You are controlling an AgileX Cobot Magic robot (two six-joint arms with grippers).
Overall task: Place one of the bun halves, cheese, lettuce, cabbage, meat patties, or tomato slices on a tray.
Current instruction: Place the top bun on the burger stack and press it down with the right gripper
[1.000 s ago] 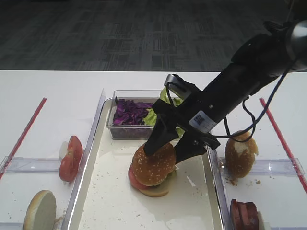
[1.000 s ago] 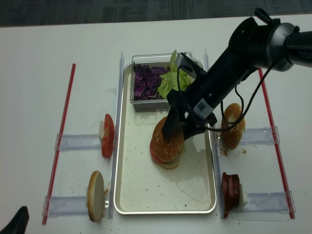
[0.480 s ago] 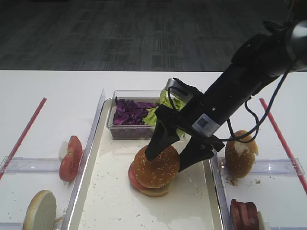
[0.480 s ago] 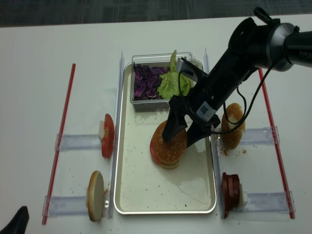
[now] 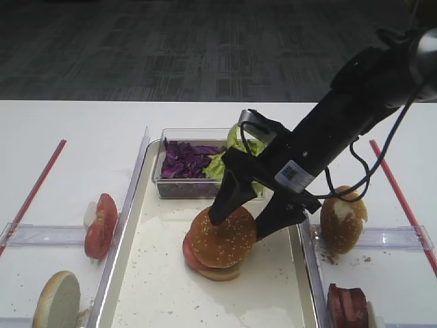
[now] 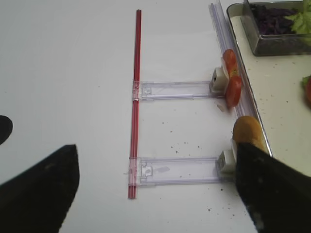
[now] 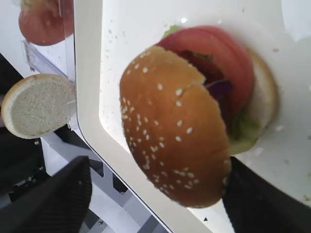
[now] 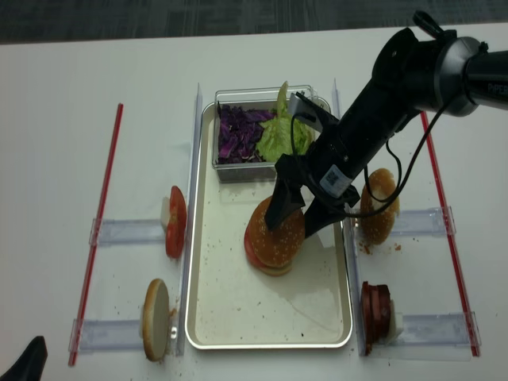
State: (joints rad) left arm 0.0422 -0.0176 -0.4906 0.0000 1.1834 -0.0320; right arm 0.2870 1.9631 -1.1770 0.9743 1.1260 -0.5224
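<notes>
Right tool jaws now spread apart, bun top released onto stack mid-tray, centre frame; fingers flank it, apparently clear. Left tool apart, idle above counter.

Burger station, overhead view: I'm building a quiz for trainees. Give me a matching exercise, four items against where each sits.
Items:
1. sesame bun top
2. cabbage
3. tomato slices
4. meat patties

Places:
A. in the clear tub
B. holder left of the tray
C. holder right of the tray
D. on the stacked burger in the tray

Pairs: 1-D, 2-A, 3-B, 4-C
</notes>
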